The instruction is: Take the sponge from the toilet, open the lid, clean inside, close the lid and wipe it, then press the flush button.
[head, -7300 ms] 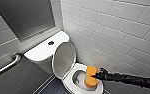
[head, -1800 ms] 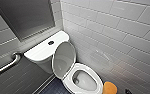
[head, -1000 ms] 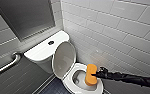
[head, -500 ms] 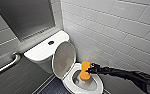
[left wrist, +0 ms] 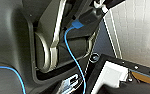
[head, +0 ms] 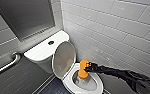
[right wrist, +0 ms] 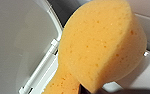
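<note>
The white toilet (head: 97, 85) stands in the corner with its lid (head: 63, 58) raised upright against the tank. My right gripper (head: 88, 67) reaches in from the right, shut on the orange-yellow sponge (head: 83, 70), which is pinched at its middle. The sponge hangs over the back of the open bowl, just in front of the lid. In the right wrist view the sponge (right wrist: 101, 47) looms large beside the lid's hinge and the white rim. The dark flush button (head: 51, 42) sits in the middle of the tank top. The left wrist view looks at my own dark body and a blue cable.
A tiled wall (head: 116, 32) runs close along the toilet's right side. A metal grab bar (head: 6, 66) is fixed to the wall left of the tank, below a dark panel (head: 26, 17). Dark floor shows left of the bowl.
Two seconds ago the sponge was low at the right, off the bowl. It has since swung back over the bowl and moved left toward the raised lid.
</note>
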